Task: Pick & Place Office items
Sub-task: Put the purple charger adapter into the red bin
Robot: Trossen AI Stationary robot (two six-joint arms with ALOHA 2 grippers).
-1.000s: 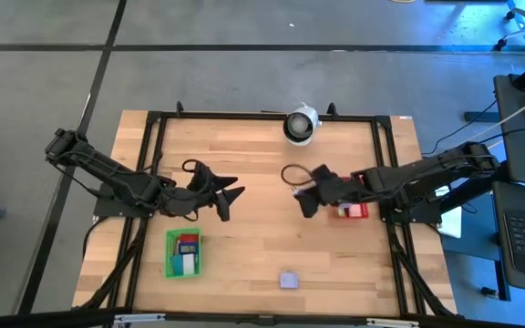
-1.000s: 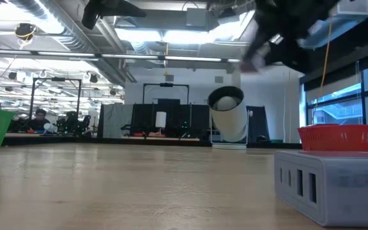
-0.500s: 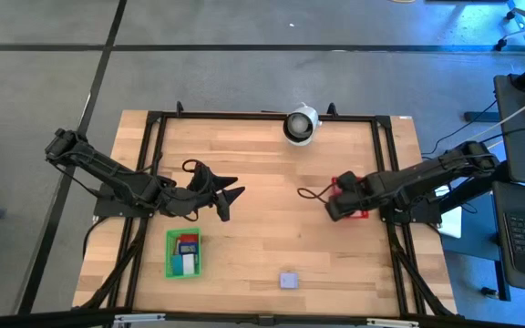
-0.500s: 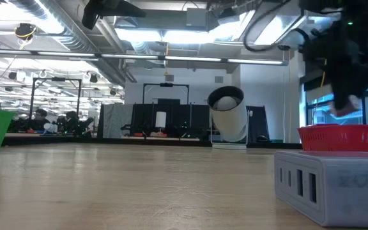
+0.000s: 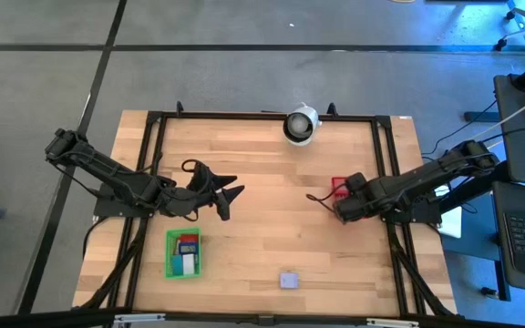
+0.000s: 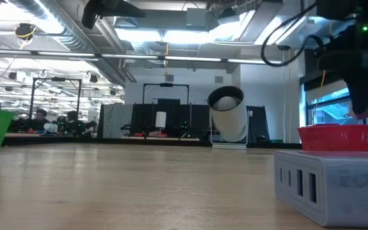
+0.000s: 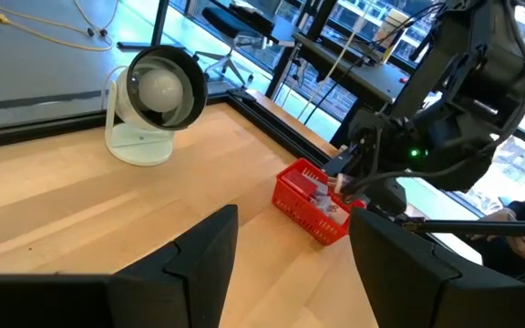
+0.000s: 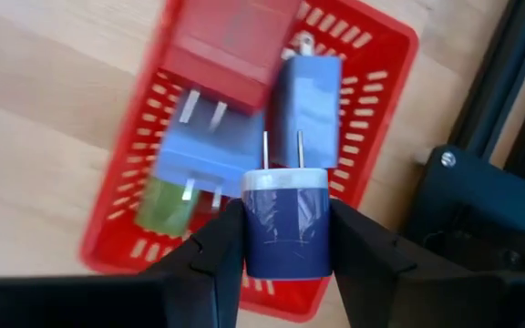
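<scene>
My right gripper (image 8: 288,219) hangs over the red bin (image 8: 386,55) at the table's right side and is shut on a dark blue plug block (image 8: 288,239). In the bin lie a red, a blue, a lavender-blue and a light green piece (image 8: 167,205). In the high view this gripper (image 5: 340,208) covers most of the red bin (image 5: 338,186). A lavender block (image 5: 288,280) rests flat near the table's near edge. The green bin (image 5: 183,252) holds a few pieces. My left gripper (image 5: 231,196) waits open above the table, left of centre. My right gripper pinches the dark blue plug block between its two fingers (image 8: 217,255), one on each side face (image 8: 255,241). The fingers come from above, pointing down. The block is lifted clear over the red bin, with its two metal prongs (image 8: 282,150) pointing away from the wrist at the pieces below.
A round white-and-black device (image 5: 300,125) stands at the far edge's middle. A black frame (image 5: 262,116) runs round the table. The middle of the wooden top (image 5: 272,228) lies bare between the arms. In the low view the lavender block (image 6: 331,185) stands close by, in front of the red bin (image 6: 344,137).
My right gripper has carried the blue block from the table's middle toward the right edge and now stands over the red bin; in the low view it has also come lower. It has stayed shut on the block. My left arm has kept still.
</scene>
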